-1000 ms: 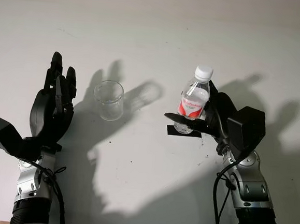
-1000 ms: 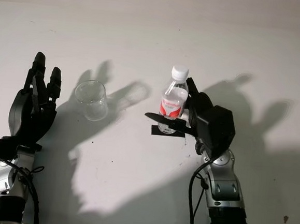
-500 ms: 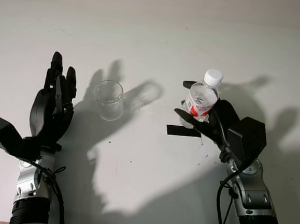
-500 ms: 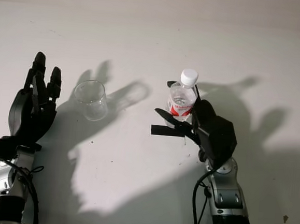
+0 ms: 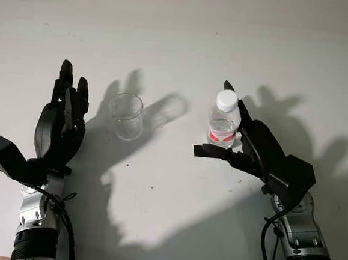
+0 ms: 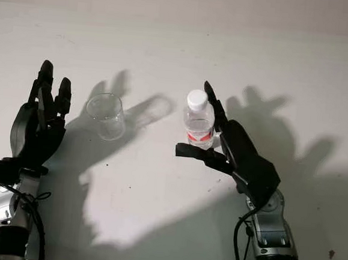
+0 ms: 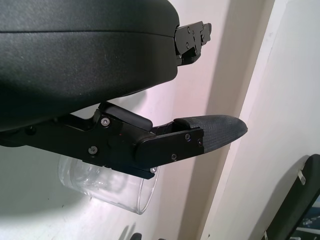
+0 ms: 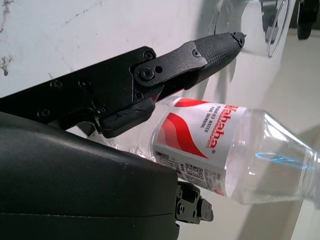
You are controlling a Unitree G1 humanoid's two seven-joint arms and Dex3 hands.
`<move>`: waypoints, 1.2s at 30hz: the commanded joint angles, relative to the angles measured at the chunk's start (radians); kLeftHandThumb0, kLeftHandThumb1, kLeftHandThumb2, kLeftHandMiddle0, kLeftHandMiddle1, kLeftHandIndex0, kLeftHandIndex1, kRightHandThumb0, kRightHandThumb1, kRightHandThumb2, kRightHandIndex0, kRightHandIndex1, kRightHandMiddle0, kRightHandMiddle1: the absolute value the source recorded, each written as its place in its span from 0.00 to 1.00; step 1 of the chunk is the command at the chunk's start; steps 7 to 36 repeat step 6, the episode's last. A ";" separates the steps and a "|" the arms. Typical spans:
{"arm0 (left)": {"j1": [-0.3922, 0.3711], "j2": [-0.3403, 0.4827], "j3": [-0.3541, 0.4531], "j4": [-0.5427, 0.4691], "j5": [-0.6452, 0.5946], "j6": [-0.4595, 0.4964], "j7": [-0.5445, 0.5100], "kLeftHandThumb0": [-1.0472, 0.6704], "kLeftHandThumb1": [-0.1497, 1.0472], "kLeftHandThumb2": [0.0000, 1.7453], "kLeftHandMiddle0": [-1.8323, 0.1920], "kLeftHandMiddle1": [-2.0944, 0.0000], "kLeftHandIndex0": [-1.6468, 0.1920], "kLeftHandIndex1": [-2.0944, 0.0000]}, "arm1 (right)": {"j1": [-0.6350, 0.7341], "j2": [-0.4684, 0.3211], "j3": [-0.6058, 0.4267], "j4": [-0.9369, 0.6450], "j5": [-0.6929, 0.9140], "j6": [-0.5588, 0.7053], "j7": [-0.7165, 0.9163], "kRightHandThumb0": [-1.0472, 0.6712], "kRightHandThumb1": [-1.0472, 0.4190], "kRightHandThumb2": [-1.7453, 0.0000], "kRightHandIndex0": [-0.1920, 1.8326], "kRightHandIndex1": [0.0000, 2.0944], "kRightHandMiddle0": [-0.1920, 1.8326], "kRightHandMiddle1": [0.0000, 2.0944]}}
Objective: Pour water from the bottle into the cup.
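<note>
A clear plastic bottle [image 5: 224, 125] with a white cap and red label stands upright on the white table [image 5: 180, 46], by a black tape mark [image 5: 203, 151]. My right hand [image 5: 216, 118] is open around it: its fingers run straight up behind the bottle and its thumb [image 8: 190, 57] reaches across in front. In the right wrist view the bottle [image 8: 210, 145] lies close against the palm. An empty clear cup [image 5: 125, 115] stands left of centre. My left hand [image 5: 63, 118] is open, held upright just left of the cup [image 7: 107, 185], apart from it.
Dark hand shadows fall across the table behind the cup and the bottle. Bare table lies between the cup and the bottle and along the far side. The table's far edge meets a pale wall.
The bottle went from tilted in my curled right hand to standing upright. The right fingers have straightened and the right arm has drawn back toward the lower right. The left hand is still.
</note>
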 commanded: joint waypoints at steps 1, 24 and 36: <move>0.002 0.002 0.000 -0.002 0.006 -0.005 0.005 0.19 1.00 0.34 1.00 1.00 1.00 1.00 | -0.009 0.012 -0.016 0.027 0.008 -0.010 -0.019 0.07 0.03 0.97 0.00 0.00 0.00 0.00; 0.010 0.004 0.004 -0.004 -0.006 -0.007 -0.006 0.19 1.00 0.34 1.00 1.00 1.00 1.00 | -0.029 0.043 -0.038 0.078 0.051 0.008 -0.039 0.06 0.05 0.97 0.00 0.00 0.00 0.00; 0.010 0.004 0.004 -0.004 -0.006 -0.007 -0.006 0.19 1.00 0.34 1.00 1.00 1.00 1.00 | -0.029 0.043 -0.038 0.078 0.051 0.008 -0.039 0.06 0.05 0.97 0.00 0.00 0.00 0.00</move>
